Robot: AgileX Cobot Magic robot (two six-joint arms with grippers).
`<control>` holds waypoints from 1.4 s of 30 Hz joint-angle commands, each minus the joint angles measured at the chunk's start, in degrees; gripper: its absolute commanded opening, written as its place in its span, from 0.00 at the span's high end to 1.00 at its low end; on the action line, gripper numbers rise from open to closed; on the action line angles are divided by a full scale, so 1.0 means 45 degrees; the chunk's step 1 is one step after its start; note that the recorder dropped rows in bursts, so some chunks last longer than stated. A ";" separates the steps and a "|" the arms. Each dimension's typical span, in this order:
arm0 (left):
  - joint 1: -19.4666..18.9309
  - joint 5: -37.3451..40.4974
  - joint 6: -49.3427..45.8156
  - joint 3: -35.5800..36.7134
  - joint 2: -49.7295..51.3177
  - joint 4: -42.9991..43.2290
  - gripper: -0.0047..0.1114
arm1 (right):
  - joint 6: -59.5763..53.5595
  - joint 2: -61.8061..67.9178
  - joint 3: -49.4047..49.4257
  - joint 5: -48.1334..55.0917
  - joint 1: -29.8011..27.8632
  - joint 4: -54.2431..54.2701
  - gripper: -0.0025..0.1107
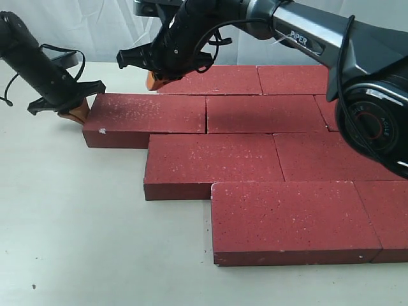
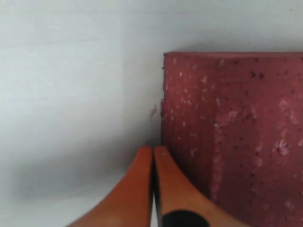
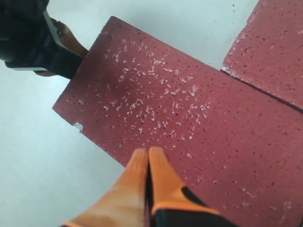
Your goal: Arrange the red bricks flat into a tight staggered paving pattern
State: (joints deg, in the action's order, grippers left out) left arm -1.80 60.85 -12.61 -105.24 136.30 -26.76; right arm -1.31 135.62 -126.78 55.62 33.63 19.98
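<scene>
Left pincer (image 2: pixel 152 152), tips together, butts my leftmost dark red speckled rectangular paving brick (image 1: pixel 150 115); right pincer (image 3: pixel 147 153), also pinched empty, hangs above. Four staggered rows (image 1: pixel 274 159) look snug, nearly done.

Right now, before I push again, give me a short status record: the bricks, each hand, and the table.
pattern: red bricks all lie flat in four stepped rows; the visible seams look tight
end brick: leftmost brick of the second row sticks out left past the other rows
left hand: shut, holding nothing, tips at that brick's left end
right hand: shut, holding nothing, well above that brick
table: white, bare in front of the rows
</scene>
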 commanded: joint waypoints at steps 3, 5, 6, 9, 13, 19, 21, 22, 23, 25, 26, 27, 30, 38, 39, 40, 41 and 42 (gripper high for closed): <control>0.0065 0.0535 0.0125 0.0055 0.0010 -0.0291 0.96 | 0.0000 -0.0100 -0.0074 -0.0089 -0.0058 -0.0138 0.98; 0.0065 0.0628 0.0133 0.0055 0.0010 -0.0312 0.96 | 0.0000 -0.0103 -0.0074 -0.0114 -0.0058 -0.0138 0.98; 0.0065 0.0695 0.0133 0.0055 0.0010 -0.0345 0.96 | 0.0000 -0.0103 -0.0074 -0.0114 -0.0058 -0.0138 0.98; 0.0065 0.0760 0.0133 0.0055 0.0010 -0.0382 0.96 | 0.0027 -0.0084 -0.0074 -0.0115 -0.0058 -0.0138 0.98; 0.0065 0.0760 0.0133 0.0055 0.0010 -0.0359 0.96 | 0.0027 -0.0084 -0.0074 -0.0115 -0.0058 -0.0138 0.98; -0.0124 0.0760 0.0133 0.0055 -0.0134 -0.0113 0.96 | 0.0027 -0.0084 -0.0074 -0.0115 -0.0058 -0.0138 0.98; -0.0259 0.0760 0.0133 0.0055 -0.0224 -0.0085 0.96 | 0.0027 -0.0084 -0.0074 -0.0115 -0.0058 -0.0112 0.98; -0.0366 0.0760 0.0133 0.0055 -0.0296 -0.0054 0.96 | 0.0027 -0.0084 -0.0074 -0.0092 -0.0058 -0.0110 0.98; -0.0441 0.0760 0.0133 0.0055 -0.0395 -0.0054 0.96 | 0.0027 -0.0084 -0.0074 -0.0035 -0.0058 -0.0088 0.98; -0.0588 0.0760 0.0133 0.0055 -0.0629 0.0109 0.96 | 0.0027 -0.0084 -0.0074 0.0048 -0.0058 -0.0133 0.98; -0.0623 0.0760 0.0133 0.0055 -0.0857 0.0348 0.96 | 0.0027 -0.0084 -0.0074 0.0068 -0.0058 -0.0197 0.98; -0.0623 0.0760 0.0133 0.0055 -0.1003 0.0434 0.96 | 0.0027 -0.0084 -0.0074 0.0092 -0.0058 -0.0197 0.98; -0.0623 0.0788 0.0133 0.0055 -0.1795 0.0602 0.96 | 0.0027 -0.0084 -0.0074 0.0494 -0.0058 -0.0327 0.98; -0.0572 0.1722 0.0511 0.0055 -0.4003 0.1466 0.96 | 0.0159 -0.0157 -0.0074 0.2367 -0.0121 -0.0627 0.98; -0.0515 0.1750 0.0735 0.0055 -0.4337 0.1737 0.96 | 0.0291 -0.0157 -0.0074 0.2548 -0.0121 -0.0627 0.98; -0.0460 0.1750 0.0858 0.0055 -0.4538 0.1972 0.96 | 0.0291 -0.0157 -0.0074 0.2598 -0.0121 -0.0627 0.98; -0.0339 0.1750 0.0998 0.0055 -0.4782 0.2271 0.96 | 0.0291 -0.0157 -0.0074 0.2650 -0.0121 -0.0627 0.98; -0.0201 0.1750 0.1120 0.0081 -0.5031 0.2582 0.96 | 0.0291 -0.0157 -0.0074 0.2656 -0.0121 -0.0603 0.98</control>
State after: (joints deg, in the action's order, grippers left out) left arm -4.10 68.17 -9.32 -105.16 116.78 -18.08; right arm 0.00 135.62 -126.78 66.74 33.41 17.58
